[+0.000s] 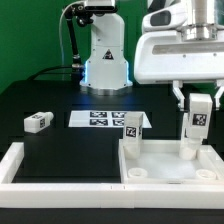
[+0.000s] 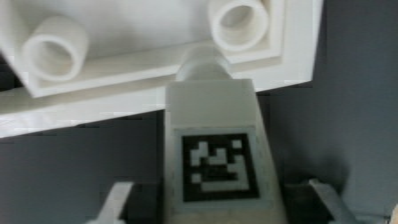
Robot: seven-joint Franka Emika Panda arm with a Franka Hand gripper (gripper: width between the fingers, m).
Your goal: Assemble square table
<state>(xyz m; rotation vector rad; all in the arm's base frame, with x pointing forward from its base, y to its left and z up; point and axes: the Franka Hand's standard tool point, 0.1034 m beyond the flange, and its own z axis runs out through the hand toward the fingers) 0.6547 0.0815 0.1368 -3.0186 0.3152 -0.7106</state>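
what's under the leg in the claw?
The square panel: the leg held by the claw stands over its corner, tip beside a round socket. The leg's own body covers the contact point, so seating is not visible.

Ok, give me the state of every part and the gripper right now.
gripper: shut on the held leg.
held leg: upright, lower end at a corner of the square panel; seating unclear.
standing leg: upright on the panel's corner nearer the exterior view's left.
loose leg: lying on its side on the table, apart.
square panel: flat on the table, rim up.
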